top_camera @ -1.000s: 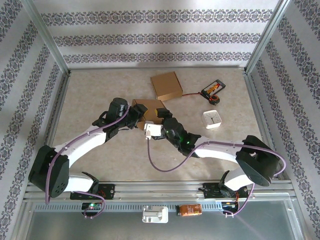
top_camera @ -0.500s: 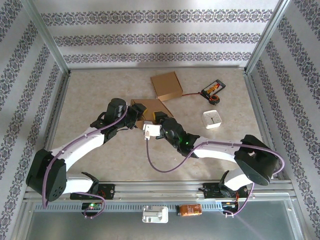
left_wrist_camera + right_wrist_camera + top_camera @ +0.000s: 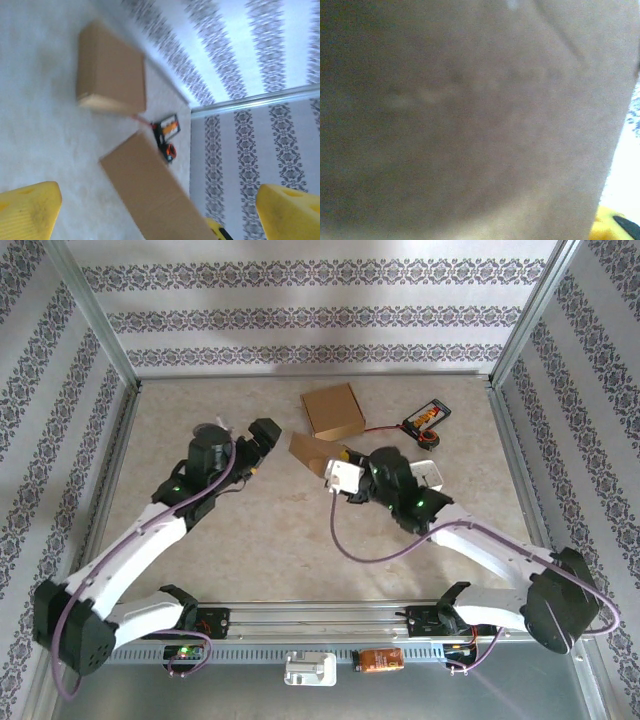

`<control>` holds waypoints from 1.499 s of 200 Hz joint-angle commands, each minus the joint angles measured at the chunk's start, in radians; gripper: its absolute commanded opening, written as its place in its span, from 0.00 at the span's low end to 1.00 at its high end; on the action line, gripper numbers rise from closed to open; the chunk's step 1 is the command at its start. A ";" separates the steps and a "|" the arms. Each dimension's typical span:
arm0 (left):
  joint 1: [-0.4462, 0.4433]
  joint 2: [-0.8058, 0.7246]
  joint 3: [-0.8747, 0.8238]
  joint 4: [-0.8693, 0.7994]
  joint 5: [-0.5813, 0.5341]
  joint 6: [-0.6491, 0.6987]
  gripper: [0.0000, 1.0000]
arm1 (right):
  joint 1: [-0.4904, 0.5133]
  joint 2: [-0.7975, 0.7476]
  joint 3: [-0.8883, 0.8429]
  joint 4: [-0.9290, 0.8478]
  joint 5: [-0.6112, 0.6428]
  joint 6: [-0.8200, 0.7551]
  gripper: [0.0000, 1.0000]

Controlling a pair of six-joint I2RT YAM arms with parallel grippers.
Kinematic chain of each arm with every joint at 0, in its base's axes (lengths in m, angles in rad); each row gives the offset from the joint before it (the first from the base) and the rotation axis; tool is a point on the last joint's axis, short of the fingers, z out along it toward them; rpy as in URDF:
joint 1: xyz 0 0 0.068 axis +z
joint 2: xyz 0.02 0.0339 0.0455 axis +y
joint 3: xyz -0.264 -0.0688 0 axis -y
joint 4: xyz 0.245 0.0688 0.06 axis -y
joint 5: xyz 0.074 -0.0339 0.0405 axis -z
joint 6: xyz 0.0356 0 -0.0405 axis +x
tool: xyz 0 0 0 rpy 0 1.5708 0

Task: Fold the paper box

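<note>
Left gripper: your left gripper (image 3: 258,445) sits left of centre over the table (image 3: 200,540), jaws spread wide with nothing between them. It is apart from the paper box (image 3: 308,453), which lies to its right.
Left wrist view: you see both yellow fingertips (image 3: 27,212) in the bottom corners, far apart. The brown sheet runs diagonally between them farther out and touches neither.
Right gripper: your right gripper (image 3: 343,462) is clenched on the right end of the paper box. From above, a yellow fingertip shows over the sheet's edge.
Right wrist view: blurred brown cardboard sits right against the lens, with one yellow fingertip (image 3: 612,227) in the bottom right corner.
Paper box: flat unfolded brown sheet, mid-table, slightly to the far side. Its free end points far-left. You cannot tell whether that end rests on the table.
Closed carton: closed carton (image 3: 333,410) sits just far of the sheet, near it but apart.
Far right: black device (image 3: 427,418) with orange on it, and an orange ring (image 3: 428,441) just near of it.
White block: white square block (image 3: 428,476) is right of your right gripper, partly hidden by the arm.
Cable: purple cable (image 3: 345,545) loops from the right wrist down over the table.
</note>
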 commanded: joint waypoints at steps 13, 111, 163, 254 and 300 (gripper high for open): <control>0.009 -0.135 0.088 -0.191 -0.140 0.633 1.00 | -0.004 0.078 0.391 -0.742 -0.254 -0.061 0.30; 0.007 -0.241 0.155 -0.692 0.232 1.388 1.00 | 0.129 0.693 1.161 -1.411 -0.088 -0.103 0.33; 0.005 -0.322 0.060 -0.646 0.199 1.458 1.00 | 0.112 0.832 1.174 -1.322 -0.072 -0.091 0.37; 0.005 -0.345 0.013 -0.552 0.193 1.438 1.00 | 0.111 0.848 1.143 -1.212 -0.116 -0.025 0.60; 0.005 -0.344 0.013 -0.531 0.212 1.427 1.00 | 0.097 0.790 1.107 -1.180 -0.152 -0.015 0.67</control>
